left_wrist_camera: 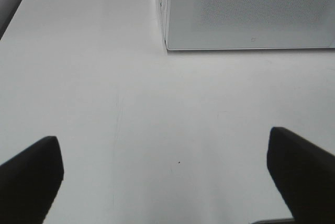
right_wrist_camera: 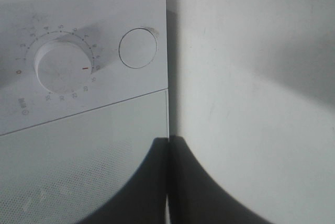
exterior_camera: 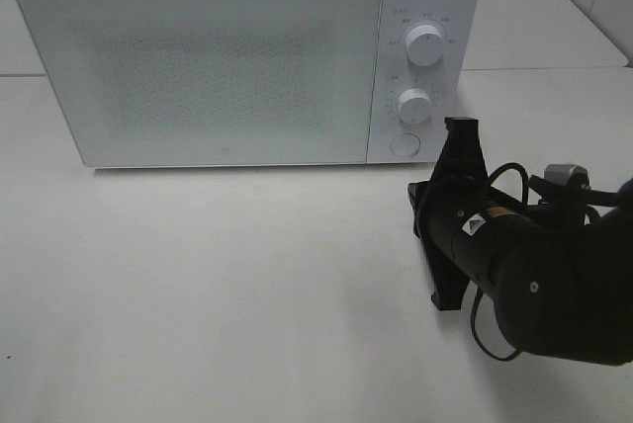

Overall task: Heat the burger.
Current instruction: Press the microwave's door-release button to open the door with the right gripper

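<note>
Arm on the right (exterior_camera: 539, 280) stretches toward the microwave's (exterior_camera: 198, 57) button (exterior_camera: 404, 143), right pincer (exterior_camera: 462, 128) closed on nothing; left pincer (left_wrist_camera: 165, 150) spread wide.

The microwave (exterior_camera: 435, 8) looks smooth white plastic, its door (exterior_camera: 198, 67) dotted glass, the table (exterior_camera: 198, 285) matt.

Microwave (exterior_camera: 198, 67) spans upper left to upper centre-right of the exterior view, door (exterior_camera: 198, 62) shut: a solid wall, no way in. Table (exterior_camera: 198, 285) before it, lower left and centre, bare: wide passage. Lower right blocked by right arm (exterior_camera: 554, 285). The right gripper (exterior_camera: 462, 126), jaws pressed together, stands near the round button (exterior_camera: 404, 143), small gap between. Left gripper (left_wrist_camera: 165, 145) spread wide, bare table showing between its fingers.
</note>
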### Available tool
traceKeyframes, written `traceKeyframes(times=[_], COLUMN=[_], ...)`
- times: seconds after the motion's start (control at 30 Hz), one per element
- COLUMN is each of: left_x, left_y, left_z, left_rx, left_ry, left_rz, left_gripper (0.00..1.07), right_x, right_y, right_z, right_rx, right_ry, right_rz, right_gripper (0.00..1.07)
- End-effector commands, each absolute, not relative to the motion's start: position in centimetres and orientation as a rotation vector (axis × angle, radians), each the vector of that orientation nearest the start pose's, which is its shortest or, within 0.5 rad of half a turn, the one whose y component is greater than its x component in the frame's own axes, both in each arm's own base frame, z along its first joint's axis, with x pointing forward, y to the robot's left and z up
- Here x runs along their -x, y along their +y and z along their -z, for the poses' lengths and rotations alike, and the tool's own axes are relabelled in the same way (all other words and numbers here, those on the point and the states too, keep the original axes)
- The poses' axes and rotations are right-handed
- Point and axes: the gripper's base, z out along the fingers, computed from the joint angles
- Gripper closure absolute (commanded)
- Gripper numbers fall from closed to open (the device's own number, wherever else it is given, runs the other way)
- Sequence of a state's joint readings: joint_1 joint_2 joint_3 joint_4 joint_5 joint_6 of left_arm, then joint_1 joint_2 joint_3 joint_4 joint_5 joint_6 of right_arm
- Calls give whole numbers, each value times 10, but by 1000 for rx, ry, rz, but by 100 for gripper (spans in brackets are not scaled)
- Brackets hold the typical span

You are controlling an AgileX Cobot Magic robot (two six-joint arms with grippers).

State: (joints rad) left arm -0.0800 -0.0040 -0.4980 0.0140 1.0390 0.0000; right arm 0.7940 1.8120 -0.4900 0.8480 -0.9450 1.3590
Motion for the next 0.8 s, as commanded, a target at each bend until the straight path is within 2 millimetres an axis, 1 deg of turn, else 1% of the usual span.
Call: traceKeyframes(times=[0.03, 0.1, 0.2, 0.27, 0.3, 0.37, 0.43, 0.47, 0.57, 0.63, 0.8], left_x=[7, 7, 7, 7, 7, 7, 7, 7, 7, 7, 7], left_y=[1, 1, 1, 1, 1, 1, 1, 1, 1, 1, 1], left_z=[-278, -278, -278, -278, -278, -278, -278, -278, -278, -278, -278], left_rx=[-78, -78, -78, -78, -78, -78, -78, -78, -78, -78, -78], left_ry=[1998, 1998, 1998, 1998, 1998, 1998, 1998, 1998, 1998, 1998, 1998], left_rz=[39, 39, 39, 39, 39, 39, 39, 39, 39, 39, 39], left_gripper=[9, 9, 9, 9, 9, 9, 9, 9, 9, 9, 9], right_x=[-239, -249, -253, -266, -266, -275, -278, -285, -288, -299, -305], right_y=[156, 155, 155, 158, 158, 158, 157, 155, 154, 154, 158], right_z=[-126, -127, -127, -123, -123, -120, -119, -119, -120, -117, -112], right_rx=[-1502, -1500, -1504, -1517, -1517, -1532, -1534, -1524, -1522, -1523, -1543], right_ry=[1513, 1489, 1481, 1517, 1517, 1504, 1496, 1494, 1492, 1490, 1494], right_rz=[-1082, -1074, -1071, -1044, -1044, -1035, -1032, -1017, -1011, -1003, -995], right_gripper=[107, 107, 107, 107, 107, 107, 107, 107, 107, 107, 107])
